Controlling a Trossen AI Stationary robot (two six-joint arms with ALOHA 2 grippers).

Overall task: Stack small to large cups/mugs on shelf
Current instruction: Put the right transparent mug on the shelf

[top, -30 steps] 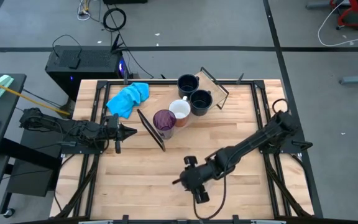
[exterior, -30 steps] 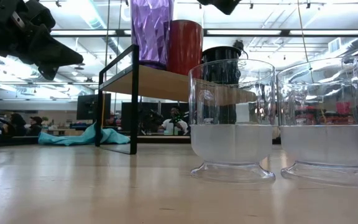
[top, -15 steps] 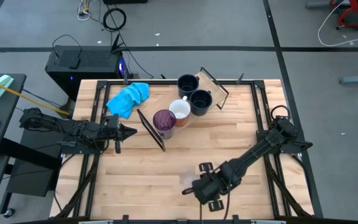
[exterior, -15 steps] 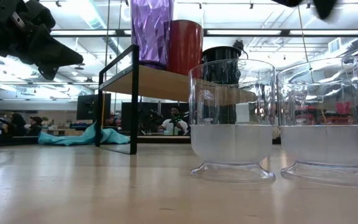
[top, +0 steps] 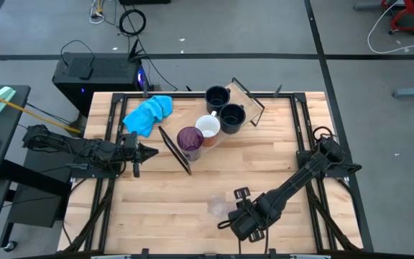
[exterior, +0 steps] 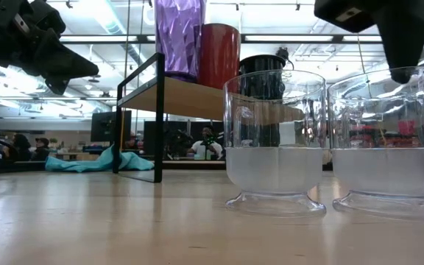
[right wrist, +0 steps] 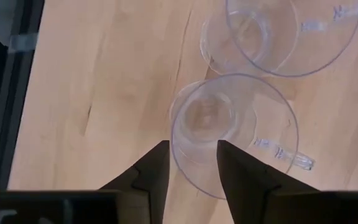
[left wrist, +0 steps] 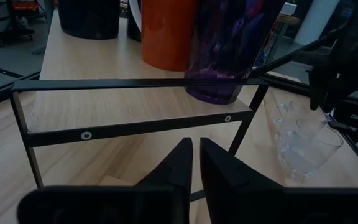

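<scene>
Two small clear glasses point(top: 217, 207) stand on their bases on the table near its front edge; they also show in the low view point(exterior: 274, 140) point(exterior: 389, 140) and the right wrist view point(right wrist: 235, 134) point(right wrist: 291, 31). My right gripper point(right wrist: 191, 168) is open just above the nearer glass, one finger outside its rim and one over its hollow; in the low view a fingertip point(exterior: 403, 70) hangs at rim height. The purple tumbler point(top: 190, 140), orange-red mug point(top: 208, 127) and two navy mugs point(top: 217, 96) point(top: 231, 116) stand on the shelf point(exterior: 197, 99). My left gripper point(top: 148, 152) is shut and empty, left of the shelf.
A blue cloth point(top: 148, 114) lies at the table's far left. The shelf's black wire frame point(top: 175, 150) stands between my left gripper and the cups. Bare wooden tabletop point(top: 157, 201) lies to the left of the glasses.
My right gripper has gone to the right, and has come down over the clear glasses; it now shows in the low view above the right-hand glass. The glasses and my left gripper have kept still.
</scene>
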